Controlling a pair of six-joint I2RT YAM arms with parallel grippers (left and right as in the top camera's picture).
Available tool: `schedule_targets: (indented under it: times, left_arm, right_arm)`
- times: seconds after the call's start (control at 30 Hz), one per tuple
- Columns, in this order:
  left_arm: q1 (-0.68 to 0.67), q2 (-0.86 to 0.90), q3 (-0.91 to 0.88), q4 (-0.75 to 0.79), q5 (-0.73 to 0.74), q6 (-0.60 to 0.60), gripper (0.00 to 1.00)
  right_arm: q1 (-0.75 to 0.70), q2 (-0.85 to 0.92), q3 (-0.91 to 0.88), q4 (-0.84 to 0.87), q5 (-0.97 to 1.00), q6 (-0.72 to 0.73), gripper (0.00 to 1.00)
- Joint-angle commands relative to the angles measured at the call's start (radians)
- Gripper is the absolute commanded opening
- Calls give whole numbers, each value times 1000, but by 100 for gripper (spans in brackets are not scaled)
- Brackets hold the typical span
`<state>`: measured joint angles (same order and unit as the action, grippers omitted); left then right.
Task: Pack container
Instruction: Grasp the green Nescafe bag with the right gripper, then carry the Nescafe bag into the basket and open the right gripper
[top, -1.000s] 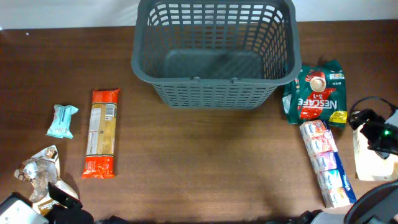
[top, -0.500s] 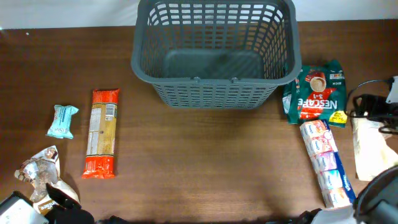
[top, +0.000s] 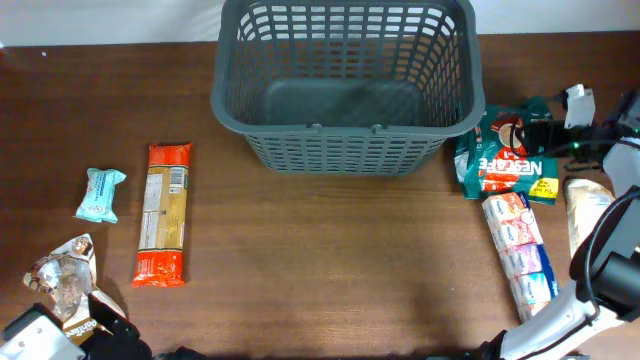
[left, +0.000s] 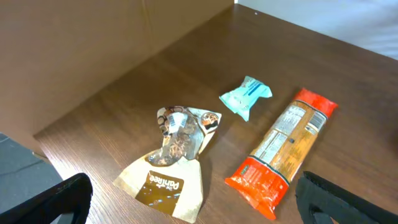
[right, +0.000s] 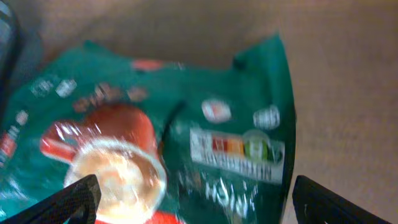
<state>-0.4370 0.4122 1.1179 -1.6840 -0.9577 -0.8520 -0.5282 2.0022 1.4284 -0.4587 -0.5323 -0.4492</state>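
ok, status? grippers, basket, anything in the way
Left gripper open, empty. Right gripper open, over Nescafe bag. Basket empty. Nothing blocking its opening.

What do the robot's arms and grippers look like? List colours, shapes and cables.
Both grippers have blunt black fingers; the left gripper and right gripper show one at each lower corner of their wrist views. Overhead, the right arm is pale grey with black parts, a small white block near its wrist and a thin black cable. The left arm shows only white and black parts.
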Motion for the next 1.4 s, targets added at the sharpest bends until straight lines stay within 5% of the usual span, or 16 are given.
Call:
schedule_targets:
  times: [0.0,0.47,0.6,0.63,0.7,0.8,0.93,1.13,1.37]
  left_arm:
    - [3,-11,-8,-3,28,17,99]
    - [3,-11,-8,-3,83,16,99]
    - [3,-11,-8,-3,84,16,99]
    - [3,-11,-8,-3,84,16,99]
    - [3,-11,-8,-3,84,16,99]
    - [3,-11,-8,-3,84,16,99]
    - [3,-11,-8,-2,84,16,99]
    - [3,-11,-8,0,83,16,99]
    - [3,-11,-8,1,83,16,99]
  right_arm:
    - [11,38,23,2,9,-10,96]
    - [11,201,21,12,12,50,100]
    - [11,260,21,22,10,50,67]
    - [11,278,21,23,9,50,54]
    - [11,306,21,24,13,50,4]
    - [11,309,21,3,8,64,4]
    - [3,295,43,-3,16,268,4]
    - [-11,216,161,-121,-3,276,4]
    - [-8,54,542,-375,-14,275,4]
